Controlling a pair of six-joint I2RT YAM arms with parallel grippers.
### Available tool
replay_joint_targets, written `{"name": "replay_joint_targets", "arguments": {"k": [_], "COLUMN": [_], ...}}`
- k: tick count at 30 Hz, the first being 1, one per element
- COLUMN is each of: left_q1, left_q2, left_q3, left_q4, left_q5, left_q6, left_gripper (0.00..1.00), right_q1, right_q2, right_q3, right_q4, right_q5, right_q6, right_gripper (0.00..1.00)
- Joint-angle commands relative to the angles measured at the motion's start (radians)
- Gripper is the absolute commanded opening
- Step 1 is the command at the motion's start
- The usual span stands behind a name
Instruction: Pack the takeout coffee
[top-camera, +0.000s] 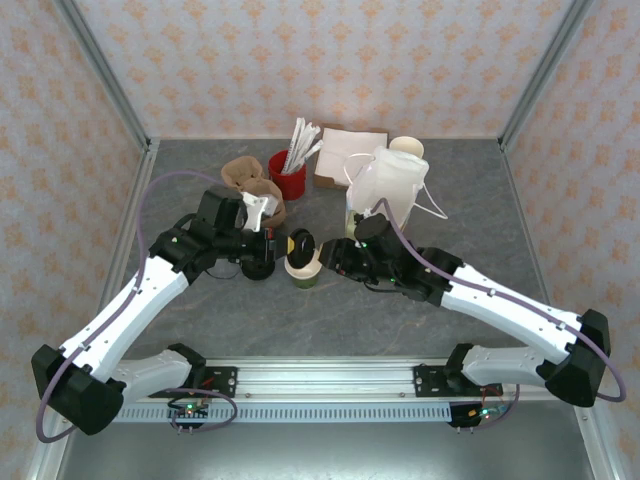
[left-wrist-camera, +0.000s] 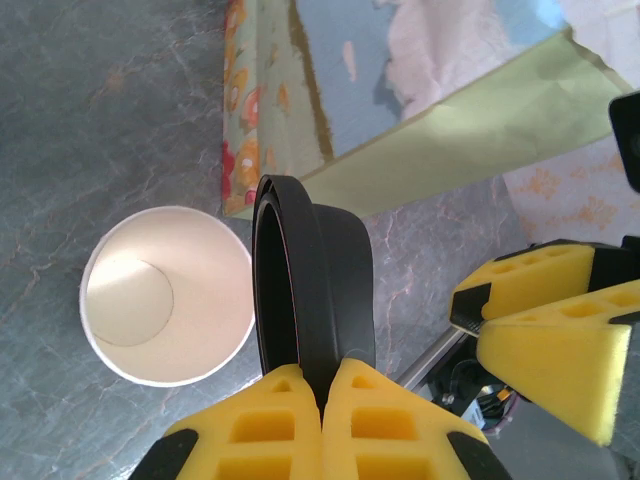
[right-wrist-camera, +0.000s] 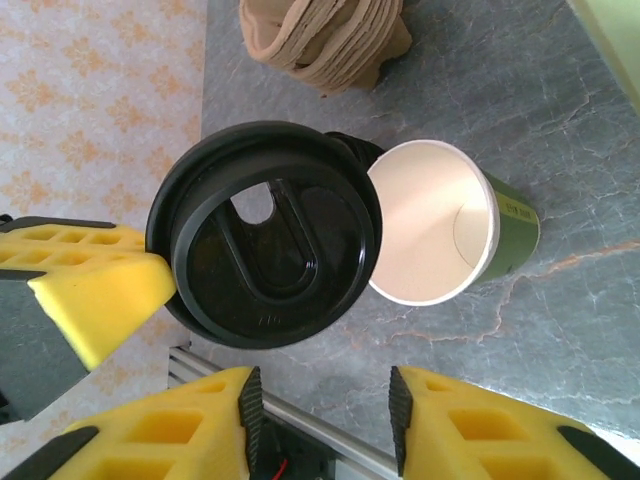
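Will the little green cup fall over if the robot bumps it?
Probably, quite easily: the green cup looks empty inside, so it is likely light. Its thin paper wall would likely squash under a hard squeeze. On its side, it might roll.

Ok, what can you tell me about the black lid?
The black lid is round, glossy plastic, with a raised rim, a small sip hole and a U-shaped groove. The left gripper is shut on its rim, holding it on edge beside the mouth of the open olive-green cup; whether lid and cup touch can't be told.
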Motion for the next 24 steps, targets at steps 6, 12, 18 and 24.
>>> {"name": "replay_joint_targets", "arguments": {"k": [6,12,18,24], "left_q1": [0.081,0.112,0.143,0.151], "left_q2": [0.023,0.035,0.062,0.101], "left_q3": [-0.093,-0.148,-0.171,-0.188], "left_q4": [0.093,0.182,0.219,0.239], "left_q5": [0.133,0.186,0.223,0.251], "left_q6": [-0.106,-0.159,-0.158,-0.155], "left_gripper": [0.05,0.05,0.05,0.05], "right_q1": [0.006,0.006,0.005,0.003], "right_q2": [0.042,0.112,0.154,0.184], "right_q3": [-0.058,-0.043,-0.019,-0.008], "right_q4": [0.141,0.138,0.127,0.125], "right_q5": [0.060,0.055,0.082,0.103], "right_q6": [0.081,0.091,0.080,0.078], "right_gripper": [0.37,0.50,0.53,0.54]}}
